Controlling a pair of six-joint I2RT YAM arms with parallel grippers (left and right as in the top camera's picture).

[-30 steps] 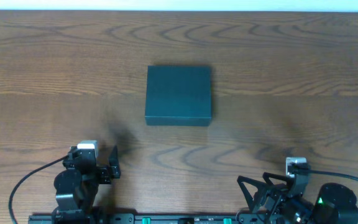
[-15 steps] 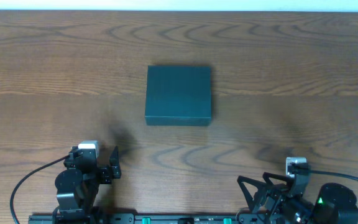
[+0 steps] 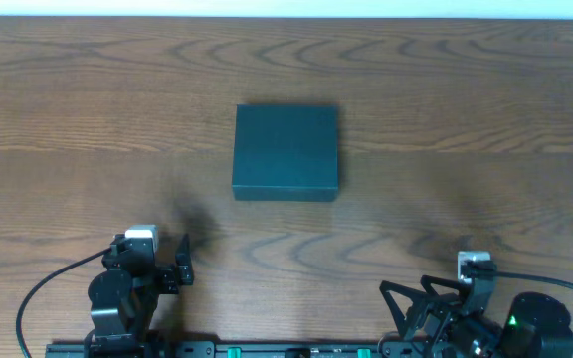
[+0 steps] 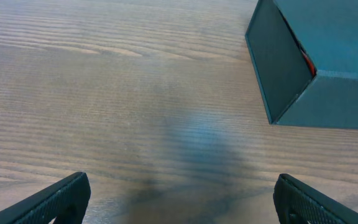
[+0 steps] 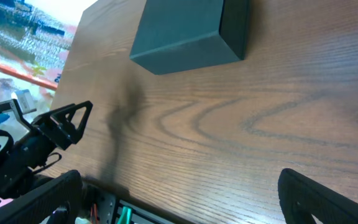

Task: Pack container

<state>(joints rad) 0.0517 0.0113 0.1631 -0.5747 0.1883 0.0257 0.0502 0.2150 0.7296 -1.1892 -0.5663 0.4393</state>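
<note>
Container (image 3: 286, 151) closed on table (image 3: 466, 119), red sliver (image 4: 308, 62) at lid seam; left claw (image 4: 182, 196), right claw (image 5: 179, 193) spread open, well apart.

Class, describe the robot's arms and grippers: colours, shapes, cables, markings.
The left arm and right arm are black, each with a white block and a black cable. The right shows a green light. Fingers are black, ribbed wedges.
</note>
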